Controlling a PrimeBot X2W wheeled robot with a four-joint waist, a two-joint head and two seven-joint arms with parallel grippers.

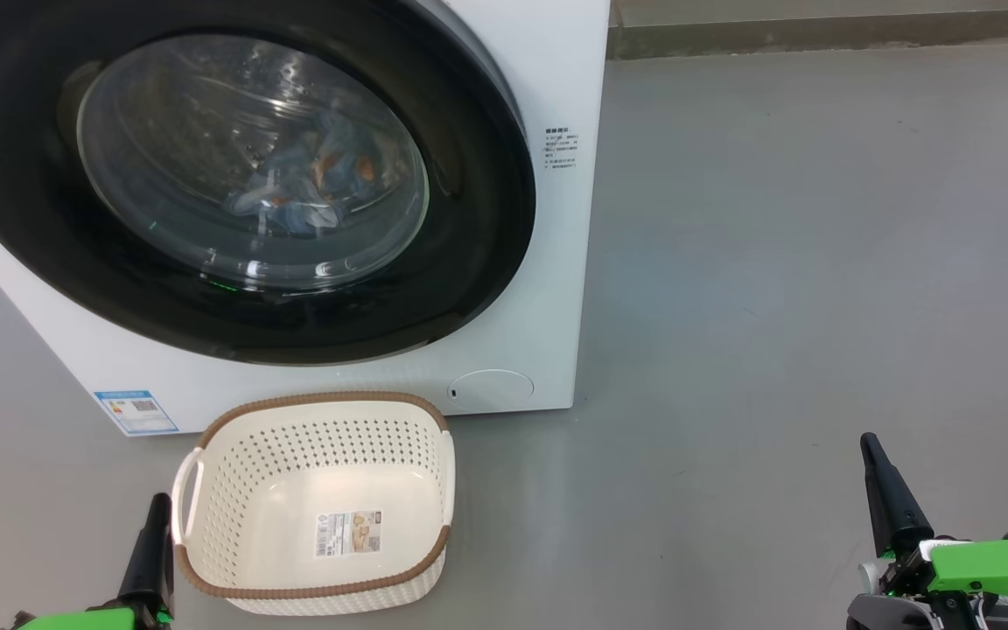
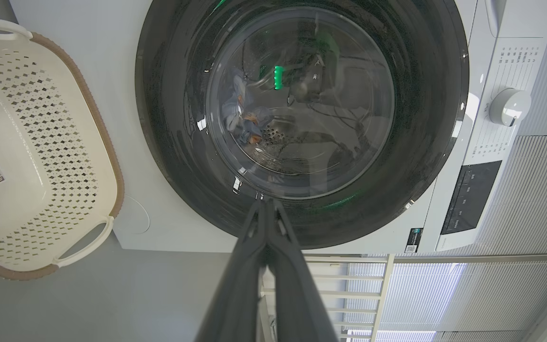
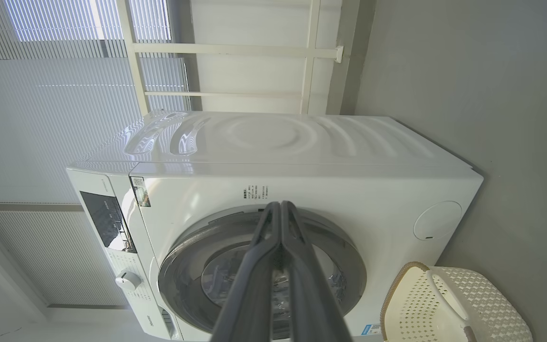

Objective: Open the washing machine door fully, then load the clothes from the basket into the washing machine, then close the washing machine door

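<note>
**Door shut, clothes in the drum, basket empty**

At the lower left of the head view, the left gripper [image 1: 157, 512] is seen with its two dark fingers pressed together and nothing held between them. Just beside it, to its right, the basket [image 1: 320, 400] is set on the floor [image 1: 775, 262] before the machine. Nothing is seen in it but the paper label [image 1: 348, 534] on its bottom, and its long axis is laid roughly along the machine's front.

Above the basket, the washing machine door [image 1: 478, 219] is seen lying flat against the washing machine [image 1: 556, 289]. It is judged closed, though how firmly it is latched cannot be told. Through the domed glass [image 1: 163, 131] the clothes [image 1: 311, 175] are made out as a blue bundle with orange bits, low in the drum [image 2: 278, 137].

Far to the right, over bare floor, the right gripper [image 1: 871, 455] is likewise closed on nothing and is placed well apart from both door and basket.

In the left wrist view the left fingertips [image 2: 257, 218] are pointed at the door's lower rim. The door is thus found straight ahead of that arm, which is the nearer of the two. All three steps are judged complete. Should a final press on the door be needed, it would best be given by the left arm.
</note>
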